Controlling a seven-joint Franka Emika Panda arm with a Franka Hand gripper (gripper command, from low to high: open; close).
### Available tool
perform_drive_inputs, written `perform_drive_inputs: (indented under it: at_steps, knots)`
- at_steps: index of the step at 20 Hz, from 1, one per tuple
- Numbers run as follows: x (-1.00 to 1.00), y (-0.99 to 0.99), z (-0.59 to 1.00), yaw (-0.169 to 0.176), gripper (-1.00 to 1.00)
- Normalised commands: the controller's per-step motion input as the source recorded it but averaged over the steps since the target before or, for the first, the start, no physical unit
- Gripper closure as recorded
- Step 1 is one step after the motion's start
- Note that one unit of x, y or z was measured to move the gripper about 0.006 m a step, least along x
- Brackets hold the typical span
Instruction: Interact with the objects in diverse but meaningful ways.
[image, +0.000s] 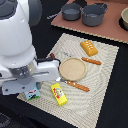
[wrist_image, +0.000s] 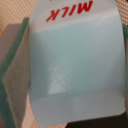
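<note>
The small white carton (image: 33, 94) with green-blue sides stands at the placemat's near corner on the exterior view's left. The arm's wrist (image: 22, 70) is directly over it, covers most of it and hides the gripper's fingers. In the wrist view the carton (wrist_image: 75, 65) fills the frame very close up, with red "MILK" lettering on its pale face. The left finger shows plainly there. The bright yellow box (image: 59, 94) lies beside the carton. The orange-yellow ridged block (image: 89, 48) and the orange-brown handle of a metal utensil lie farther back on the mat.
A tan round plate (image: 73, 69) sits mid-mat, with an orange-handled utensil (image: 78, 86) in front of it. Two grey pots (image: 71, 12) (image: 94, 14) stand on a brown board (image: 112, 29) at the back. The striped placemat (image: 102, 90) lies on a dark table.
</note>
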Motion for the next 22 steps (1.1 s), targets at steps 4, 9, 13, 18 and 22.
perform_drive_inputs:
  at_steps: [4, 9, 13, 18, 22]
  knots:
    - [0.17, -0.04, 0.02, 0.067, 1.0]
    - [0.16, -0.15, -0.09, 0.053, 1.0]
    - [0.19, -0.08, -0.09, 0.034, -1.0]
    - [0.14, -0.01, 0.27, 0.008, -1.0]
    - [0.02, 0.0, 0.65, 0.0, -1.0]
